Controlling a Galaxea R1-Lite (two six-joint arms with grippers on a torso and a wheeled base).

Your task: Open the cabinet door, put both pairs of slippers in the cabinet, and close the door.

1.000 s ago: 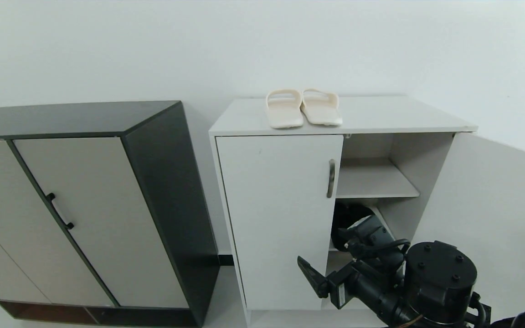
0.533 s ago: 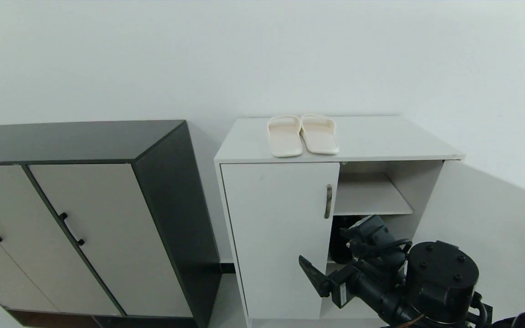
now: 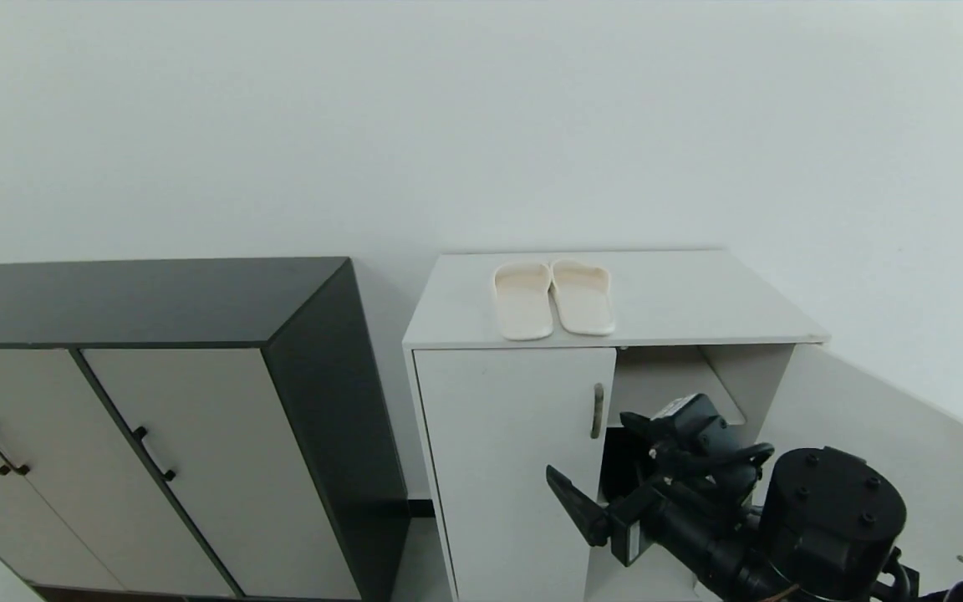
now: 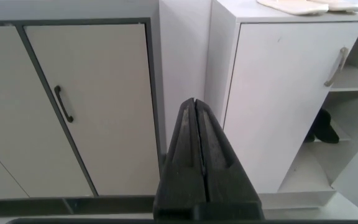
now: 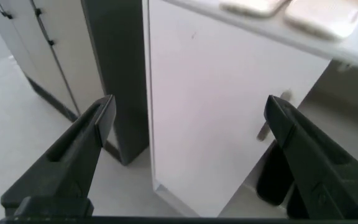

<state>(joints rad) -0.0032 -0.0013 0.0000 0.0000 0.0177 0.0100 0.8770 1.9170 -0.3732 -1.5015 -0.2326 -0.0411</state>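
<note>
Slippers, cream pair [image 3: 554,299]: atop white cabinet [image 3: 699,301], above your right gripper [image 5: 189,106], its fingers spread wide. Black slippers [image 4: 324,126]: inside cabinet. Your left gripper [image 4: 195,106]: pressed closed.

- The white cabinet [image 3: 699,301] is carrying a cream pair of slippers [image 3: 552,298], lying side by side at nine o'clock on its top.
- Dark slippers [image 4: 324,126] are sitting in its lower compartment.

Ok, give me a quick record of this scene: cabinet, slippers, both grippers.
white cabinet: left door shut, right side open
cream slippers: side by side on the cabinet top
dark slippers: inside the open side, below the shelf
left gripper: shut, empty
right gripper: open, empty, facing the shut door
</note>
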